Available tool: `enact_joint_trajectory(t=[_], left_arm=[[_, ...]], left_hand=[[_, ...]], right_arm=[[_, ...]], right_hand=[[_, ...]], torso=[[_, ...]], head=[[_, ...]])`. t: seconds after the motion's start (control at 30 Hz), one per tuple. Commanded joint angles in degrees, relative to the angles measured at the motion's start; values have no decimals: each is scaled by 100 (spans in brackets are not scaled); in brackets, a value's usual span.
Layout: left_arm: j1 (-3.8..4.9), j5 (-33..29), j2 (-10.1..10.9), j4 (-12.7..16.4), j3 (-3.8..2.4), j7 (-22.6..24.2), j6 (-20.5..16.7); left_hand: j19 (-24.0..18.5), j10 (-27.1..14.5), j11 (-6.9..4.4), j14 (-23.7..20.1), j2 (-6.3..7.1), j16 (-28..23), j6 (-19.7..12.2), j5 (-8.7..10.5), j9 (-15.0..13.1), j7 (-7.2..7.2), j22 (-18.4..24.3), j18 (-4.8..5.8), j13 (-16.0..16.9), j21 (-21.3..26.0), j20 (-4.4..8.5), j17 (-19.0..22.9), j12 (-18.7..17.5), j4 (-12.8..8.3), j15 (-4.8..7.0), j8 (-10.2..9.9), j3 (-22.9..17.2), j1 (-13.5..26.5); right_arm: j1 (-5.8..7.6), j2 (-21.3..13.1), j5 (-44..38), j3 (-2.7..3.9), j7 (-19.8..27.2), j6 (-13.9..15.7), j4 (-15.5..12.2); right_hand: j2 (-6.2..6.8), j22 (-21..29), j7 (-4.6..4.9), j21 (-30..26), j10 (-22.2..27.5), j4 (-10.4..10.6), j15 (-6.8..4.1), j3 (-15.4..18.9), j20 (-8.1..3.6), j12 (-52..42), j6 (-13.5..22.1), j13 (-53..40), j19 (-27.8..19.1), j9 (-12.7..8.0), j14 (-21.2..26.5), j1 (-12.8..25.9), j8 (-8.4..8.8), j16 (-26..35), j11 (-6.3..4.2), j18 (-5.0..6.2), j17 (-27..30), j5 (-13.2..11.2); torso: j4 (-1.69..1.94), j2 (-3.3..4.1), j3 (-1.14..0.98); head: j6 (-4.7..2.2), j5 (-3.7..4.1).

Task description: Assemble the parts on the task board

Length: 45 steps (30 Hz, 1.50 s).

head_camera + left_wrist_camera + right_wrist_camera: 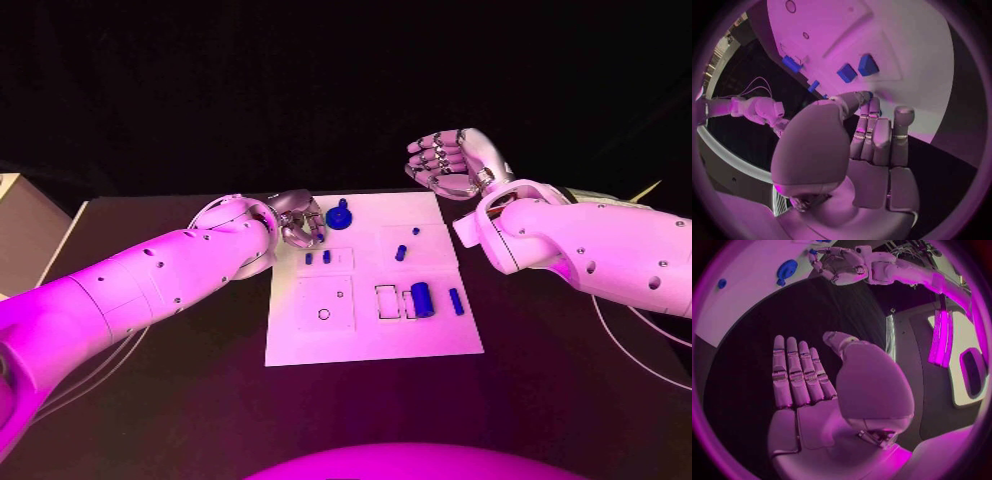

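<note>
Task board (368,330) lies flat mid-table (144,410), white, w/ shallow outlined slots.

Left hand (299,218) sits at the board's far left corner, fingers (869,131) curled down over the edge. In left wrist view the thumb and a fingertip meet on a small blue part (870,94), so it's pinching that piece right at the board surface. Just beside it, toward the middle of the far edge, lies a round blue part w/ a stem (339,216); the right wrist view shows it too (786,269), close to the left hand (839,265).

Right hand (447,163) is raised off the table, past the board's far right corner, well apart from every part. Fingers (795,372) straight and side by side, palm flat, thumb out; it holds nothing.

Other parts on the board: 2 short blue pegs (317,257) near the left hand, 2 small bits (408,245) toward mid-right, a fat blue cylinder lying partly over an outline at right, a thin blue bar (456,301) just beside it. Left wrist view shows 2 blue blocks (857,68) close together, plus more pieces nearer the board edge.
</note>
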State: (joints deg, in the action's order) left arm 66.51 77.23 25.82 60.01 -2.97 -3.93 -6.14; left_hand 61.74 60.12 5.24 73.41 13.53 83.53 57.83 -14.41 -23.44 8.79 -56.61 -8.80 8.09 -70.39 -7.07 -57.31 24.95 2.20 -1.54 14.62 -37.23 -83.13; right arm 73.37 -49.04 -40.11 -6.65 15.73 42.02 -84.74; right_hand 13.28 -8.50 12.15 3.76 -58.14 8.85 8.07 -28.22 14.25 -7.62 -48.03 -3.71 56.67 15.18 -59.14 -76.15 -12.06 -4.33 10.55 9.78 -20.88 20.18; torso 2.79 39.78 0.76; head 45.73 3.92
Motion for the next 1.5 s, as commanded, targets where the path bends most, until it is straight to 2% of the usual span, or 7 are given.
enact_joint_trajectory(t=[0.03,0.7,0.9,1.5], left_arm=[[-5,24,-28,9,14,13,115],[-4,235,-57,-19,56,-59,226],[-5,218,-27,8,61,-21,114],[-6,107,47,128,54,26,-176]], left_hand=[[31,50,-1,-16,-29,-3,58,30,-10,-2,3,39,-3,-12,-7,-4,-36,-25,6,-30,1,24],[27,61,-2,-46,-25,-15,60,36,-9,-4,10,38,-1,-8,-7,56,-51,-36,7,-37,6,24],[16,56,4,-30,-15,-7,52,45,-5,1,25,36,0,3,-10,14,-85,-35,2,-55,25,50],[50,99,18,-87,75,15,-396,30,158,40,12,42,62,15,-35,67,-299,-98,-17,-453,51,100]], right_arm=[[-1,4,-16,1,67,-49,-9],[-1,5,-16,1,61,-55,-1],[-1,-1,-16,1,60,-51,3],[-2,-8,-22,1,30,-24,12]], right_hand=[[-3,16,191,-19,11,-8,15,20,11,32,-49,10,-32,-10,44,51,36,36,10,78,14,39],[-4,25,192,-19,11,-9,15,22,12,36,-50,9,-35,-12,45,52,38,38,10,78,22,39],[-3,36,194,-19,14,-9,17,26,15,42,-51,10,-39,-13,49,55,42,41,13,77,32,38],[-5,144,231,-18,66,-30,49,71,41,113,-37,12,-87,-35,100,58,86,61,49,75,131,38]], torso=[[4,3,-1],[1,-5,4],[4,-5,9],[14,-3,13]], head=[[5,2],[14,16],[5,22],[0,24]])
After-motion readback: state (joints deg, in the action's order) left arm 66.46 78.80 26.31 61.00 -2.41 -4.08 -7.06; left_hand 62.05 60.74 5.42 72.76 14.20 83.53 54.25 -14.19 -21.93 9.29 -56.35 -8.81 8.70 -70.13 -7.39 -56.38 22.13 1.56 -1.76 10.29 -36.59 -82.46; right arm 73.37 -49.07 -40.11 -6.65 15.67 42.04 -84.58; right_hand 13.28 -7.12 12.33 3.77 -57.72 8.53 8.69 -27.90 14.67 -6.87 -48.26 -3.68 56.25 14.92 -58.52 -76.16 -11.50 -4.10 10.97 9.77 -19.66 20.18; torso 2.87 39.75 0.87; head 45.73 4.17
